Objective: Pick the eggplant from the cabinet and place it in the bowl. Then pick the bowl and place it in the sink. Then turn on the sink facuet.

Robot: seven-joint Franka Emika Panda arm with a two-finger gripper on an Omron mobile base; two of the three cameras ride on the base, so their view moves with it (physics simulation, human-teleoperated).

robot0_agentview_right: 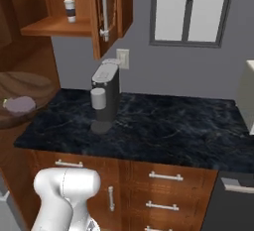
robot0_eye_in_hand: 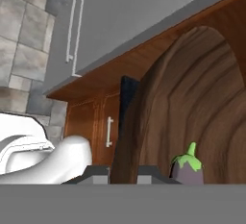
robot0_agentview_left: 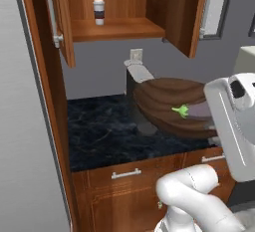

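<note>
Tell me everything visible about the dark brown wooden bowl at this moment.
The wide, shallow dark brown wooden bowl shows clear curved grain. It is lifted off the black marbled counter and tilted, with the gripper shut on its rim, the jaws on either side of the wall. The small purple eggplant with a green cap lies inside it.

No text, label, brand, number or sign can be read anywhere; the paper cup (robot0_agentview_left: 99, 11) on the cabinet shelf bears a plain dark band without lettering.
</note>
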